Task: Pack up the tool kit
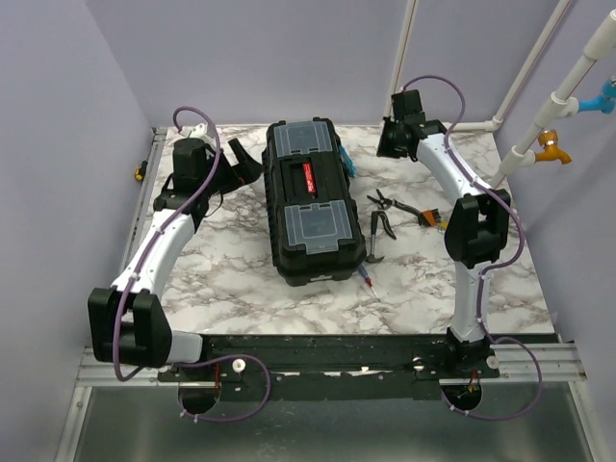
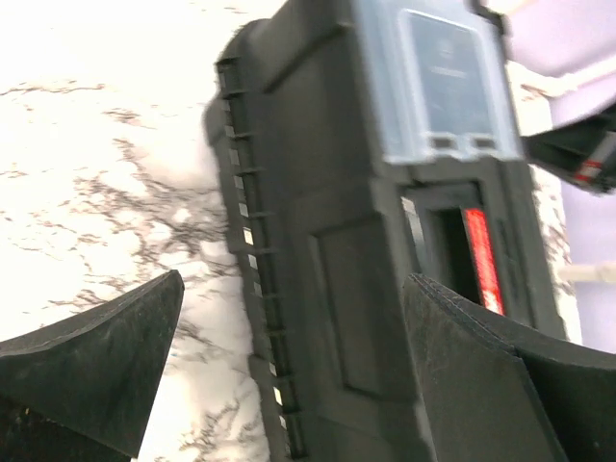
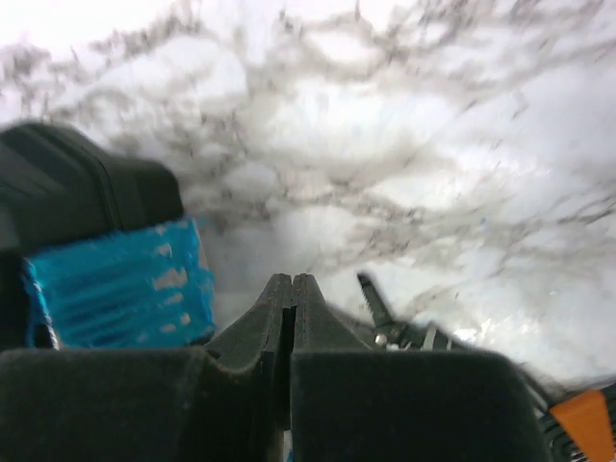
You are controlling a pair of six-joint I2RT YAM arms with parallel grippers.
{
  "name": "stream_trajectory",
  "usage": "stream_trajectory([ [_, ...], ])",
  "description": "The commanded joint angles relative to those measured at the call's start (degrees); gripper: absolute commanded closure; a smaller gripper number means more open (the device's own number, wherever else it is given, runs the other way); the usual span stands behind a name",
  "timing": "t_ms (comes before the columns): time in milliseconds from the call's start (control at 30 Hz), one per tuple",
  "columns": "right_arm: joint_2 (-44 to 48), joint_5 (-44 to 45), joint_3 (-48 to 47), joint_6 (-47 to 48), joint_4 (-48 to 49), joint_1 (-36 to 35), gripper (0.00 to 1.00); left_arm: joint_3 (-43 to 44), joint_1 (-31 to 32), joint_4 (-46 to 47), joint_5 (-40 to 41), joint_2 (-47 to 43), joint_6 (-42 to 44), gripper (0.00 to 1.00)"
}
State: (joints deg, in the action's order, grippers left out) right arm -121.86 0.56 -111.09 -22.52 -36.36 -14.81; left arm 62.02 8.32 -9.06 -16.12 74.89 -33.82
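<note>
The black toolbox (image 1: 303, 207) lies shut on the marble table, with a red lid handle (image 1: 310, 179) and two grey lid compartments. My left gripper (image 1: 247, 162) is open at the box's far left side, holding nothing. In the left wrist view its jaws (image 2: 296, 279) straddle the box's left edge (image 2: 318, 241), with the red handle (image 2: 481, 255) behind the right finger. My right gripper (image 1: 392, 146) is shut and empty at the far right. Its closed tips (image 3: 292, 281) hover over the table between a teal latch (image 3: 120, 284) and pliers (image 3: 385, 318).
Loose tools lie right of the box: black pliers (image 1: 385, 202), a small orange brush (image 1: 430, 218), another dark tool (image 1: 378, 236) and a small screwdriver (image 1: 366, 279). White pipes (image 1: 539, 125) rise at the right wall. Purple walls enclose the table.
</note>
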Motion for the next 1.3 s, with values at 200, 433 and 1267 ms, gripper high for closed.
stream_trajectory([
  [200, -8.1, 20.6, -10.7, 2.3, -4.9, -0.6, 0.99, 6.4, -4.7, 0.3, 0.4, 16.2, -4.1, 0.02],
  [433, -12.0, 16.0, -12.3, 1.5, -2.8, -1.2, 0.99, 9.8, -4.7, 7.0, -8.4, 26.5, -10.1, 0.03],
  [1267, -15.1, 3.1, -14.0, -2.2, 1.0, -0.4, 0.99, 9.6, -6.5, 58.1, -33.8, 49.1, -49.2, 0.49],
])
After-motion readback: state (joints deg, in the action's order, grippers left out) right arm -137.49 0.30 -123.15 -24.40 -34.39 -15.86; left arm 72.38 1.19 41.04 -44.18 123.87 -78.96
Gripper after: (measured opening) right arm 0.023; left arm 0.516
